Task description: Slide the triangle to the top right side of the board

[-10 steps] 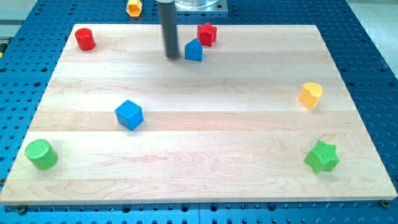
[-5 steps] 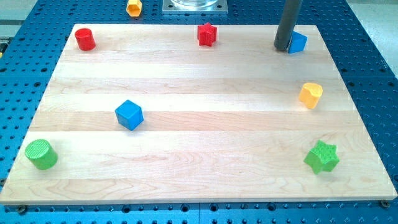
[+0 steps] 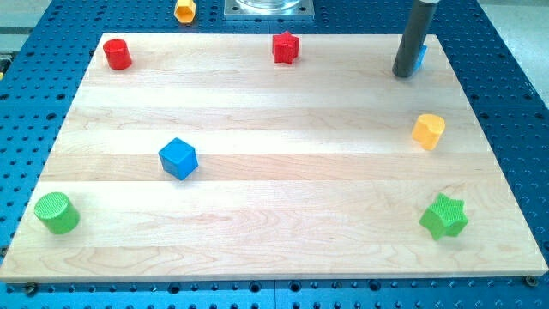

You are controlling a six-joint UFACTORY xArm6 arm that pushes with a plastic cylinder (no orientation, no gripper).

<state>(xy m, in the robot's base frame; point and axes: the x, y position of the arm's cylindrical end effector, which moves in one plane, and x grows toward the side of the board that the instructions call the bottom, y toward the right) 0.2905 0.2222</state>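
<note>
The blue triangle block (image 3: 420,57) sits near the board's top right corner, almost wholly hidden behind my rod; only a thin blue sliver shows on the rod's right side. My tip (image 3: 402,74) rests on the board just left of and in front of the triangle, touching or nearly touching it.
A red star (image 3: 286,46) is at top centre, a red cylinder (image 3: 117,54) at top left, a blue cube (image 3: 178,158) at centre left, a green cylinder (image 3: 57,213) at bottom left, a yellow block (image 3: 428,131) at right, a green star (image 3: 443,216) at bottom right. A yellow block (image 3: 184,10) lies off the board.
My tip has pushed the blue triangle from beside the red star far to the right, to the top right corner. The other blocks have not moved.
</note>
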